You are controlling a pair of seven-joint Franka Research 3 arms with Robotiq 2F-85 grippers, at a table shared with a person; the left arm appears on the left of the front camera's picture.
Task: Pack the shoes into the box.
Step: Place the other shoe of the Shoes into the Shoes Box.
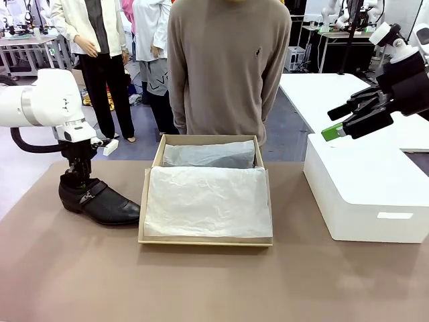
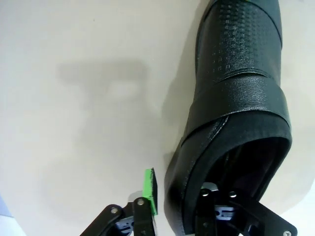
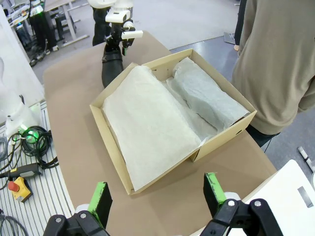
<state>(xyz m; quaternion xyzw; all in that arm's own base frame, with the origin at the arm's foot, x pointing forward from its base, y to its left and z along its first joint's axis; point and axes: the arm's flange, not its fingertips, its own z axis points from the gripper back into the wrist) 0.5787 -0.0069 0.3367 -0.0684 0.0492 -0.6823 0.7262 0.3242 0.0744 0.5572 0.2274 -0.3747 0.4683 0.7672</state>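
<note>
One black shoe [image 1: 100, 201] stands at the left of the front view on the table [image 1: 201, 282], just beside the one open box [image 1: 143, 201], which is lined with white paper [image 1: 208, 201]. My left gripper [image 1: 77, 173] straddles the shoe's heel rim, one finger inside and one green pad [image 2: 150, 189] outside. Whether the jaws clamp it I cannot tell. My right gripper [image 1: 333, 123] hangs at upper right over one white block [image 1: 362, 194], jaws wide apart. One person [image 1: 228, 67] stands behind the box.

Left arm [image 1: 40, 97] comes in low from my left, wrist vertical. Left gripper [image 1: 77, 176] points straight down, fingers straddling the heel wall of the shoe [image 1: 100, 201]; pad contact unclear, possibly touching. Right arm [image 1: 409, 74] hangs high, right gripper [image 1: 333, 123] tilted downward, jaws spread wide.
</note>
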